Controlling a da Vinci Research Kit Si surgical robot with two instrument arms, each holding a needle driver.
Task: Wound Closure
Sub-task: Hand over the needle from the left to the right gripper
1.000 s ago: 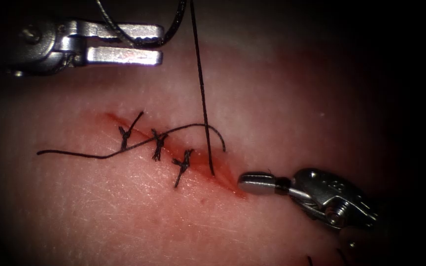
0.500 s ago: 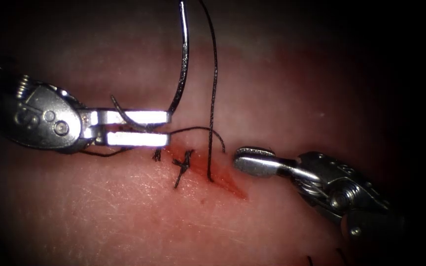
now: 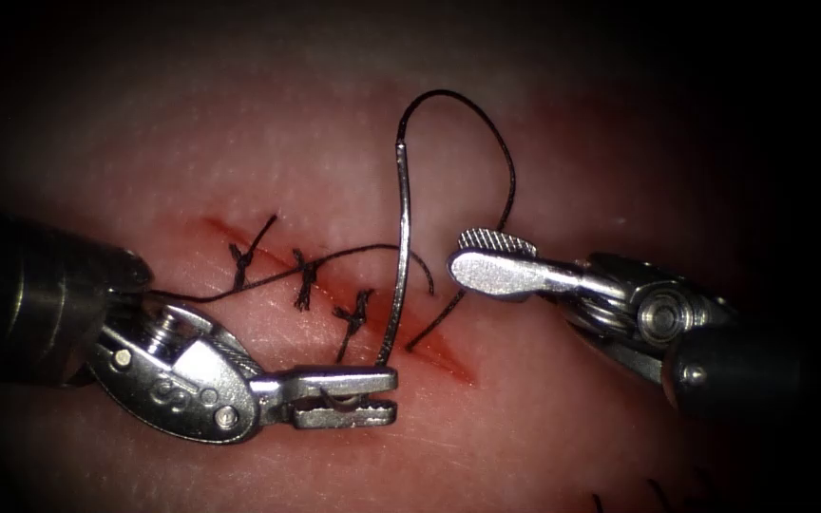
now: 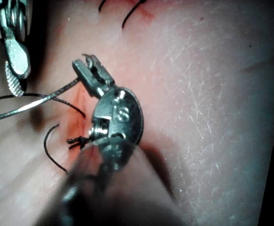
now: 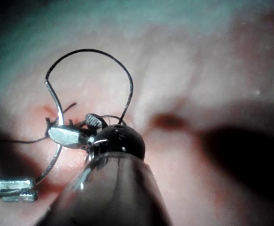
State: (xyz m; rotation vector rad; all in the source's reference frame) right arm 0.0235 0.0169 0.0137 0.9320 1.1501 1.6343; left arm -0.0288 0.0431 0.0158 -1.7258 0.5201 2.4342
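Needle [image 3: 398, 266]: standing clear of the tissue, arcing from the left tool's jaw tips up to its swaged end farther back; gripped near its pointed end; crossing above the cut [image 3: 334, 294]; also showing in the right wrist view [image 5: 58, 127] and the left wrist view [image 4: 33, 103]
Thread [image 3: 486, 161]: leaving the needle's far end, looping over and down the right side, passing behind the right tool's jaws, entering the tissue at the cut's right part; a loose tail trailing left across the stitches
Left tool [image 3: 387, 394]: lying near and left of the cut, jaws clamping the needle close to its tip; seen too from its own wrist [image 4: 89, 63]
Right tool [image 3: 463, 258]: sitting just right of the cut beside the needle's mid-curve; jaws parted a little, gripping nothing
Stitches [image 3: 304, 280]: three knotted ones sitting along the cut's left stretch
Tissue [image 3: 572, 408]: pale pink, red fluid [image 3: 434, 347] lining the cut's right end
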